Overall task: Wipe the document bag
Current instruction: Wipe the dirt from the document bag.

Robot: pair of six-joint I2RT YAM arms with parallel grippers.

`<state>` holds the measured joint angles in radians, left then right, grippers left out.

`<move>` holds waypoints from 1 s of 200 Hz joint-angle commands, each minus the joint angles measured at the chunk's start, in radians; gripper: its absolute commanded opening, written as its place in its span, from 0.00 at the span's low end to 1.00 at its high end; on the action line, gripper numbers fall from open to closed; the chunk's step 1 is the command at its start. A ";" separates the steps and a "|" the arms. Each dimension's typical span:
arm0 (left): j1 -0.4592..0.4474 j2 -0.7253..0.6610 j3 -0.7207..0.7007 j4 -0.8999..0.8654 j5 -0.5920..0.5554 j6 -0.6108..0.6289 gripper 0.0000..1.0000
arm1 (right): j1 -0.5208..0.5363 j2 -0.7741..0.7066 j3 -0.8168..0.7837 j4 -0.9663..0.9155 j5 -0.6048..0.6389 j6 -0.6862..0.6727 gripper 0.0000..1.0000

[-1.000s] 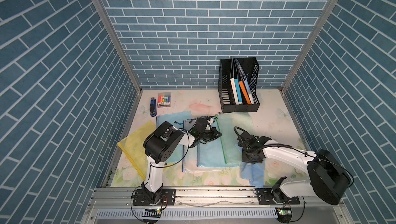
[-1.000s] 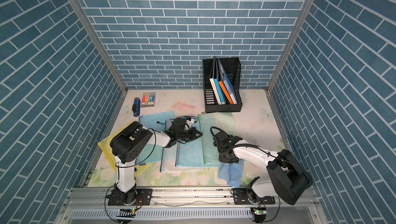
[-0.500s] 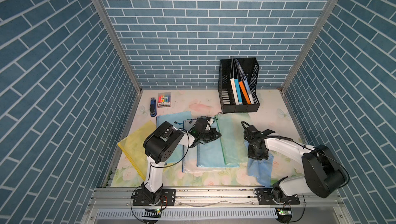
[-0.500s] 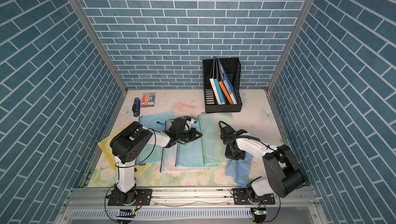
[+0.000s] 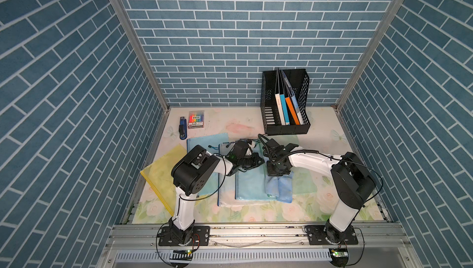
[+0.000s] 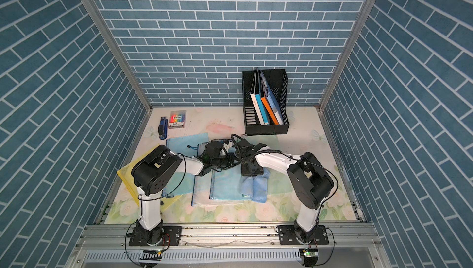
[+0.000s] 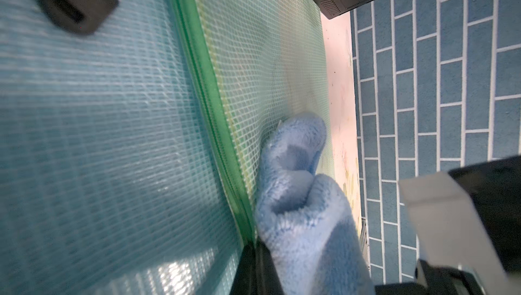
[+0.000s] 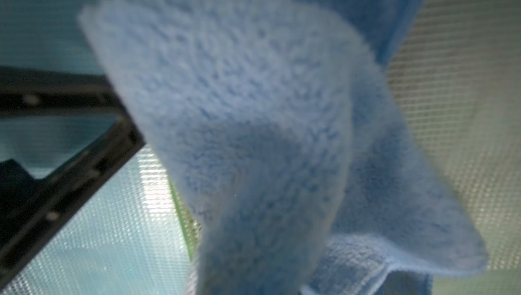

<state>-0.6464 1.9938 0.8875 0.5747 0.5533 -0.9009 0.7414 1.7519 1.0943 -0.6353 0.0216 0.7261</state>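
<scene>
Blue cloth (image 5: 279, 188), green grid-mesh document bag (image 5: 304, 184), blue brick-patterned walls (image 5: 230, 36)

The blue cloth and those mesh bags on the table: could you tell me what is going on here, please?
The right gripper is shut on a bunched blue cloth, pressing it onto the green document bag beside the light blue bag. The left gripper, shut, holds the green bag's zipper edge, apparently steadying the pile. Wiping looks under way.
</scene>
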 commanded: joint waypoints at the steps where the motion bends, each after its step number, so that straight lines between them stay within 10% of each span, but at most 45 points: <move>1: 0.001 -0.013 0.002 -0.029 0.002 0.032 0.00 | -0.092 -0.069 -0.078 -0.043 0.020 -0.020 0.00; 93: 0.000 -0.023 -0.013 -0.024 0.000 0.033 0.00 | -0.364 -0.244 -0.222 -0.129 0.082 -0.131 0.00; 200: 0.000 -0.030 -0.025 -0.025 -0.006 0.029 0.00 | -0.007 0.088 0.136 -0.052 -0.037 -0.050 0.00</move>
<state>-0.6464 1.9934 0.8806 0.5648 0.5503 -0.8848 0.7296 1.8023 1.2007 -0.6827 0.0116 0.6319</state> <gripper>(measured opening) 0.057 0.070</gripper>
